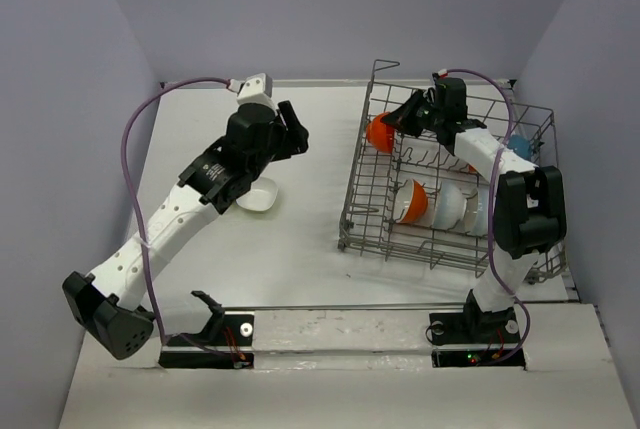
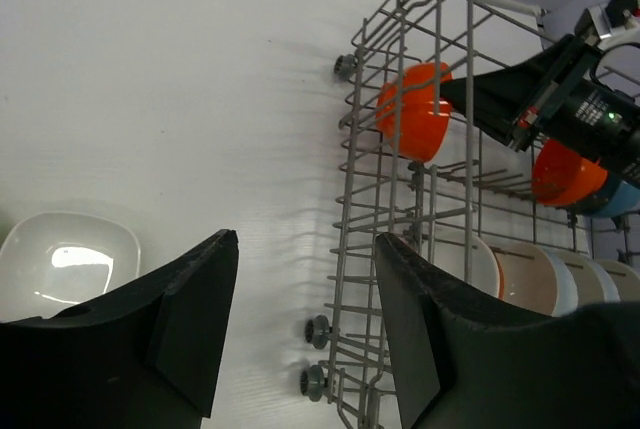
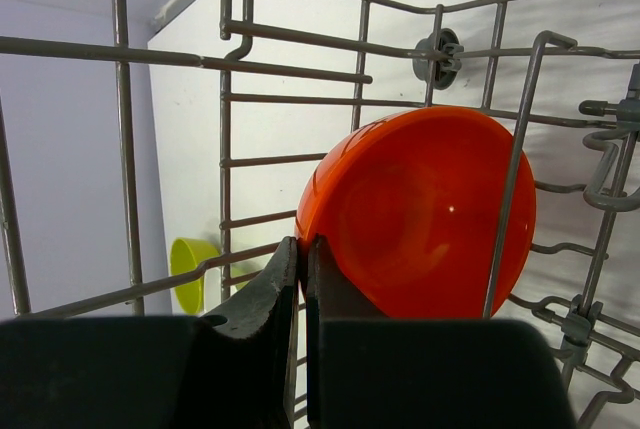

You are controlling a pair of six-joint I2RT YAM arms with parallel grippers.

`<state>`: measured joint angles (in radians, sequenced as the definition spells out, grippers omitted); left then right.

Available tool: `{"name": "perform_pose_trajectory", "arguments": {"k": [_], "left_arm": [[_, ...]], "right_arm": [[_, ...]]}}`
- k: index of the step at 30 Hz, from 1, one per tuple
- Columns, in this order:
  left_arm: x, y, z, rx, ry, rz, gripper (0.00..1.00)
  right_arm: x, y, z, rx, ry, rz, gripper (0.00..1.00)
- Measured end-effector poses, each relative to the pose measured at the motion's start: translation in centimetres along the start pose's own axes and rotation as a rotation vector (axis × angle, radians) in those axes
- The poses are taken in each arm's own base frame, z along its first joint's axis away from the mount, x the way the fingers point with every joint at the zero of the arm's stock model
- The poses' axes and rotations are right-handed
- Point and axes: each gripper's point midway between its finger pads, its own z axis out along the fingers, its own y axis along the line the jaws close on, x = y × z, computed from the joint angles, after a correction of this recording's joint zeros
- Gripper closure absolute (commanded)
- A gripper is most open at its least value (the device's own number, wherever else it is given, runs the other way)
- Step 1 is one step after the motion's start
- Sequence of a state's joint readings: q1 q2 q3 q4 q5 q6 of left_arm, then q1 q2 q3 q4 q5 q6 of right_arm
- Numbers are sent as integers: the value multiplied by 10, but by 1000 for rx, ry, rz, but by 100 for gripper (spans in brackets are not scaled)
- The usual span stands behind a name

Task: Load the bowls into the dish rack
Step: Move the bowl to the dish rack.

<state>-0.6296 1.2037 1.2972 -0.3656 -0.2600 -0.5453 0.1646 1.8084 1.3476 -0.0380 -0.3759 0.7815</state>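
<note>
Jaws – R (image 3: 305, 245) shut, seemingly on orange bowl (image 3: 420, 214) rim at dish rack (image 1: 353, 199); L (image 2: 305, 239) open nr white bowl (image 2: 60, 259)

An orange bowl (image 3: 420, 214) fills the centre-right, standing on edge among the rack (image 3: 124, 149) wires. At bottom centre the right gripper (image 3: 303, 254) pinches its left rim. A yellow-green bowl (image 3: 188, 269) shows at lower left.

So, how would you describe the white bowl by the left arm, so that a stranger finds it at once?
Start at the grey wire dish rack on the right of the table, then look left across to the left arm. The bowl lies beside that arm, outside the rack. It is white and squarish, open side up, while the racked bowls stand on edge.
</note>
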Motion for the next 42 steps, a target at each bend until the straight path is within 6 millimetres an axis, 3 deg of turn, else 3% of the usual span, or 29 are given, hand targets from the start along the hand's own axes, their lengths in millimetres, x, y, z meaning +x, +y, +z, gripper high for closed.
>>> {"name": "perform_pose_trajectory", "arguments": {"k": [8,13,19,29,37,42], "left_arm": [[35,-62,6,136,75,77,33],[70,-84,13,157,140,136,33],[99,-94,18,161,190,181,33],[109,-103,10,180,204,195,37],[115,-100,9,165,214,194,40],[129,-95,7,153,244,208,41]], "right_arm": [[0,0,0,1,0,0,99],[0,0,0,2,-1,0,99],[0,0,0,2,-2,0,99],[0,-1,0,3,-3,0,99],[0,-1,0,3,-3,0,99],[0,-1,0,3,-3,0,99]]}}
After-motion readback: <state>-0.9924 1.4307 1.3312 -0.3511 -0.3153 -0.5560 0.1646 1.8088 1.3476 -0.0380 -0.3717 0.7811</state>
